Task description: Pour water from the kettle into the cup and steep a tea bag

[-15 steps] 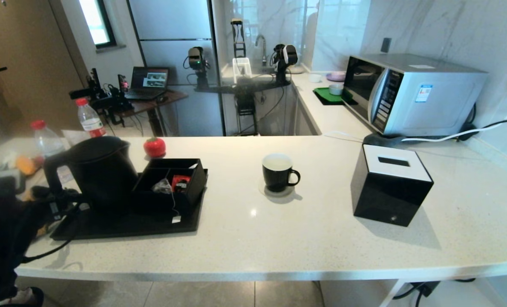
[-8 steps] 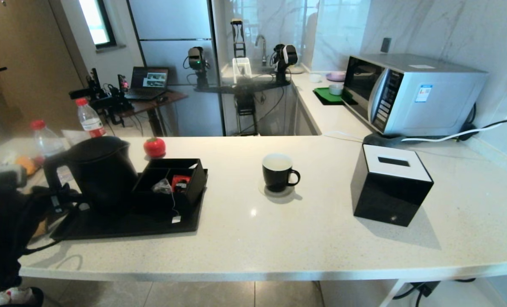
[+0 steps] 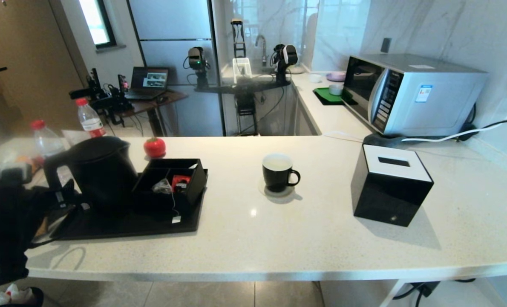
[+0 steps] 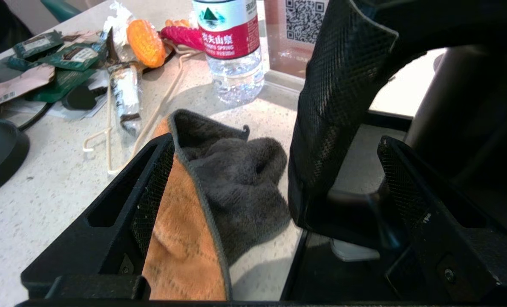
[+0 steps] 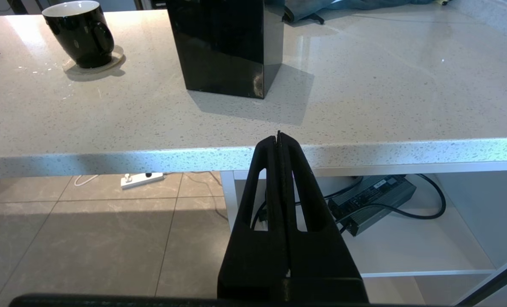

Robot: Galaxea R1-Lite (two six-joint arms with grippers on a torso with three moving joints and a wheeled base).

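The black kettle stands upright on a black tray at the counter's left. My left gripper is open at its loop handle. In the left wrist view the handle stands between the spread fingers, nearer one of them, and no grip shows. The black cup with a white inside sits on a coaster mid-counter, also seen as the cup. The tea bag lies in the black organiser box, its string hanging over the front. My right gripper is shut and empty, below the counter's front edge.
An orange-grey cloth and a water bottle lie beside the tray. A red packet shares the organiser. A black tissue box stands right of the cup, with a microwave behind it. A red ornament sits behind the tray.
My left gripper has moved closer around the kettle's handle, with its fingers spread slightly wider. Kettle, cup and right arm have not moved.
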